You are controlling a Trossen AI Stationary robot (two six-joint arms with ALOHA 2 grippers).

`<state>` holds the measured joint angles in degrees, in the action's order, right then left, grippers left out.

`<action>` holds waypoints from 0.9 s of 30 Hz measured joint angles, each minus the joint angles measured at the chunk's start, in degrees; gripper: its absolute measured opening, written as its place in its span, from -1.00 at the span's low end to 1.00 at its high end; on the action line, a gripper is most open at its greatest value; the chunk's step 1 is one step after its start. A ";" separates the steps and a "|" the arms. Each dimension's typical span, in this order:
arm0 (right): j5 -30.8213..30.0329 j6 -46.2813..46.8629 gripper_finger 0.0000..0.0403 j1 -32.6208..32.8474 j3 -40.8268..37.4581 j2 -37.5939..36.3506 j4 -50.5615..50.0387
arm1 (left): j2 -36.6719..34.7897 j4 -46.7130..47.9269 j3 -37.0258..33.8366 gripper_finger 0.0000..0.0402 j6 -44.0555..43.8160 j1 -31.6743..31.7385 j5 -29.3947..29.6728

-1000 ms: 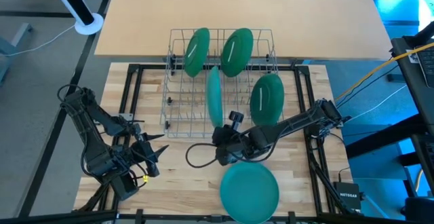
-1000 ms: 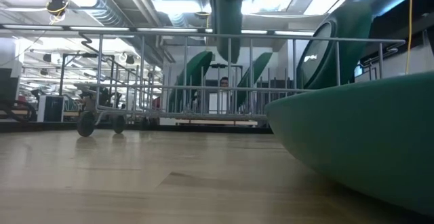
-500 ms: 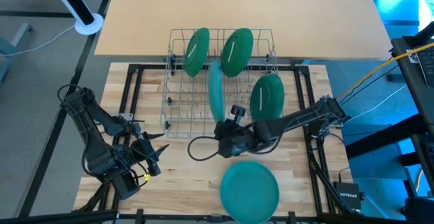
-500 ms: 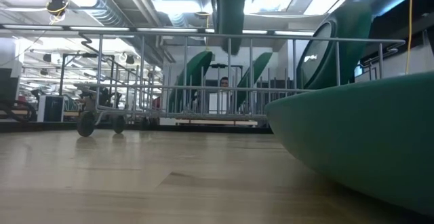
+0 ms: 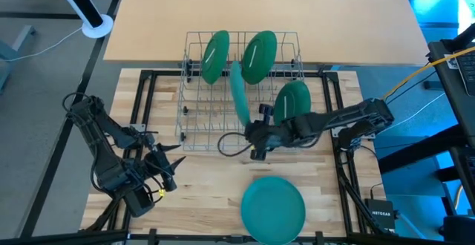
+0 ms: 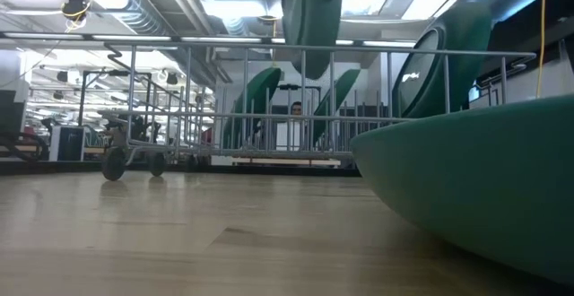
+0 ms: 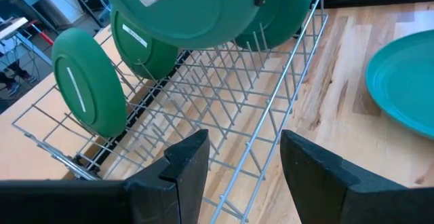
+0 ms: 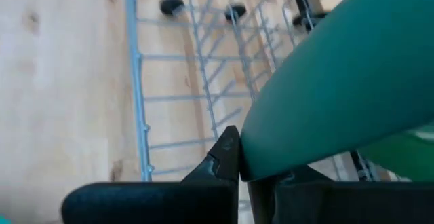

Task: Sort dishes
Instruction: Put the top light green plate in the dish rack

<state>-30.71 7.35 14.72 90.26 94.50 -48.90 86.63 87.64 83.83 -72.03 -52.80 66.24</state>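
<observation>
The wire rack (image 5: pixel 200 119) stands at the table's far middle. Three green dishes stand on edge between its wires: two at the far end (image 5: pixel 215 56) (image 5: pixel 258 54) and one at the right side (image 5: pixel 292 105). My right gripper (image 5: pixel 252 131) is shut on a fourth dish (image 5: pixel 237 93), held on edge over the rack. That dish also shows in the low view (image 6: pixel 309 13) and the left wrist view (image 7: pixel 190 7). A fifth dish (image 5: pixel 273 209) lies flat on the table near the front edge. My left gripper (image 5: pixel 169 168) waits open at the near left. My right gripper pinches the dish's rim (image 8: pixel 247 157) between its two fingers, at the dish's near edge. The fingers come slanting down from the table's near right. The dish stands on edge and reaches from the fingers toward the far edge, tilted, lifted clear above the rack's top rail (image 6: pixel 269 47).
A black cable (image 5: pixel 223 145) loops in the air from my right gripper, over the rack's near edge. The low view shows a person (image 6: pixel 296 109) in the room beyond the rack. Bare wood lies left of the flat dish.
My right gripper has moved toward the table's far edge, a little right and up, carrying the dish a little further over the rack. The dish has tipped, its far end leaning toward the table's left. My left arm kept still.
</observation>
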 joint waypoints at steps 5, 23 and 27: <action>5.48 -5.48 -0.95 -1.38 -10.45 -7.25 10.70 | 0.00 -0.01 0.00 -0.14 -0.33 -0.02 0.00; 5.82 2.48 -0.95 -1.20 -36.28 -16.17 49.08 | 0.00 -0.03 0.00 -0.14 -1.33 1.95 0.00; 5.44 4.01 -0.95 -1.20 -36.26 -15.09 47.84 | 0.00 -0.02 0.00 -0.14 -1.31 1.97 0.00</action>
<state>-25.27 11.36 13.52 54.00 79.41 -1.06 86.63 87.62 83.83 -73.34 -50.83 66.24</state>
